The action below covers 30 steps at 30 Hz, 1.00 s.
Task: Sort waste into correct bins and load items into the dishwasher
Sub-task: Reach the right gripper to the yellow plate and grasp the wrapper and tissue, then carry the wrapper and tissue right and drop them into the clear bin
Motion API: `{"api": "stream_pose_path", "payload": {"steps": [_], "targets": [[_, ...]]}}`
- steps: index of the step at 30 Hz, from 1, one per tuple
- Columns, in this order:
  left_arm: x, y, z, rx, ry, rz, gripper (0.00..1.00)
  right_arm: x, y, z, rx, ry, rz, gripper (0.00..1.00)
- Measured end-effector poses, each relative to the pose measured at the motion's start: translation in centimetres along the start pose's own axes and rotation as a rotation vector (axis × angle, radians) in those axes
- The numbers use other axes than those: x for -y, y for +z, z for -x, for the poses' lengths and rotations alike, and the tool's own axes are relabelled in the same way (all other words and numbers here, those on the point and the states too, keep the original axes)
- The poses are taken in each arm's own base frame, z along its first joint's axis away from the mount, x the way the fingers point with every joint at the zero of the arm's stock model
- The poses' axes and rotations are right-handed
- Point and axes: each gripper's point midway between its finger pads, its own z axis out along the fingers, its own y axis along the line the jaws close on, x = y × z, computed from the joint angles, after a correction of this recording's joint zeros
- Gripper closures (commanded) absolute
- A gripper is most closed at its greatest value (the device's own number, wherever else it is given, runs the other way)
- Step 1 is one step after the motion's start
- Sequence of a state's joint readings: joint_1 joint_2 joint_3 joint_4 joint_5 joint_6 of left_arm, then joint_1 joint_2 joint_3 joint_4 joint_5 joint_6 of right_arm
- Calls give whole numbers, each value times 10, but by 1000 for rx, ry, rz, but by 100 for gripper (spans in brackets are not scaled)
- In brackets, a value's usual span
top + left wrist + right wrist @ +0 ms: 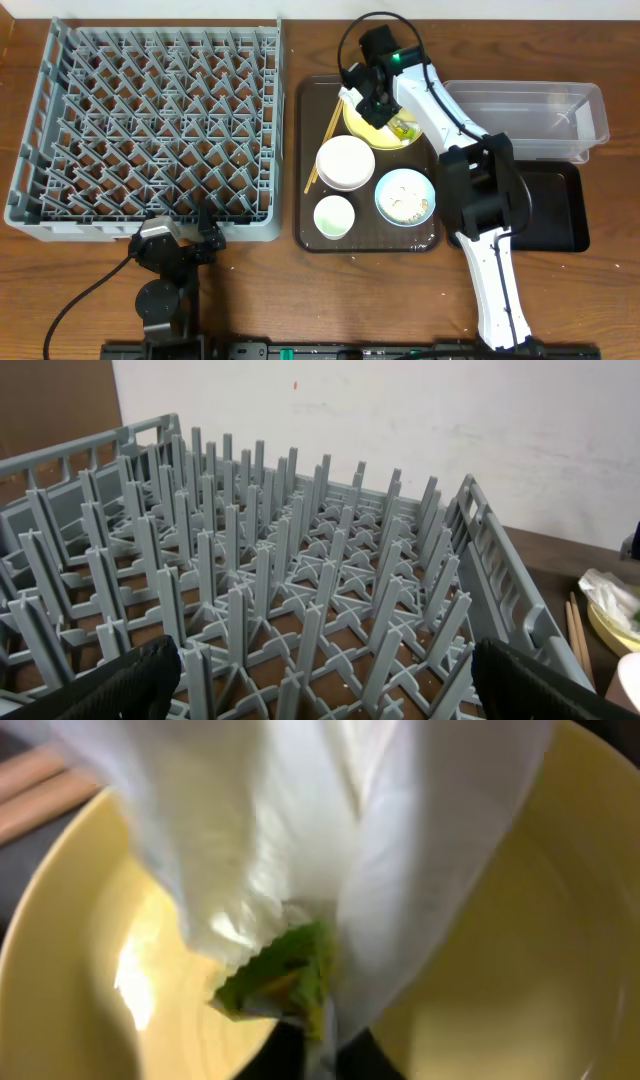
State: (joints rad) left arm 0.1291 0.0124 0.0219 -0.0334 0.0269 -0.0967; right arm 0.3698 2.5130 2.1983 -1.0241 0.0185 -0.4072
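Arm outstretched, right gripper (359,99) tight on white wrapper (300,820) over plate (500,970)

Desk (300,30): grey dish rack (150,120) left; brown serving tray (305,235) centre with yellow plate (362,135), white bowl (345,162), light-blue bowl (405,196), cup (334,217), chopsticks (328,130); clear tub (530,120) and black tray (555,215) right.

Rack (150,120): grey lattice. Serving tray (310,150): dark brown. Plate (80,970): yellow. Wrappers: white wrapper (300,810), green-orange wrapper (285,970). Bowls: white bowl (345,162), light-blue bowl (405,196). Cup (333,217): white, pale green inside. Tub (530,115): clear. Bin tray (555,215): glossy black.
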Motion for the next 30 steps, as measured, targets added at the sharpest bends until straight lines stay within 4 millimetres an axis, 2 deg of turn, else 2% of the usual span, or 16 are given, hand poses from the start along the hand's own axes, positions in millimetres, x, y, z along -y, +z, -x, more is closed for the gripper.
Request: {"api": "stream_pose_path", "payload": {"steps": [7, 11, 14, 16, 18, 20, 22, 24, 27, 30], "targets": [[0, 0, 0, 0, 0, 0, 6, 1, -3, -1, -7, 74, -2, 99], [0, 0, 0, 0, 0, 0, 6, 7, -23, 7, 18, 167, -12, 99], [0, 0, 0, 0, 0, 0, 6, 19, -56, 17, 78, 264, -32, 96], [0, 0, 0, 0, 0, 0, 6, 31, -91, 20, 137, 354, -51, 99], [0, 0, 0, 0, 0, 0, 6, 50, -137, 17, 202, 488, -84, 99], [0, 0, 0, 0, 0, 0, 6, 74, -182, 3, 257, 648, -130, 98], [0, 0, 0, 0, 0, 0, 6, 105, -227, -21, 318, 852, -193, 98], [0, 0, 0, 0, 0, 0, 6, 134, -254, -48, 358, 1032, -249, 98], [0, 0, 0, 0, 0, 0, 6, 173, -263, -93, 363, 1320, -326, 98], [0, 0, 0, 0, 0, 0, 6, 192, -241, -134, 302, 1595, -372, 99]]}}
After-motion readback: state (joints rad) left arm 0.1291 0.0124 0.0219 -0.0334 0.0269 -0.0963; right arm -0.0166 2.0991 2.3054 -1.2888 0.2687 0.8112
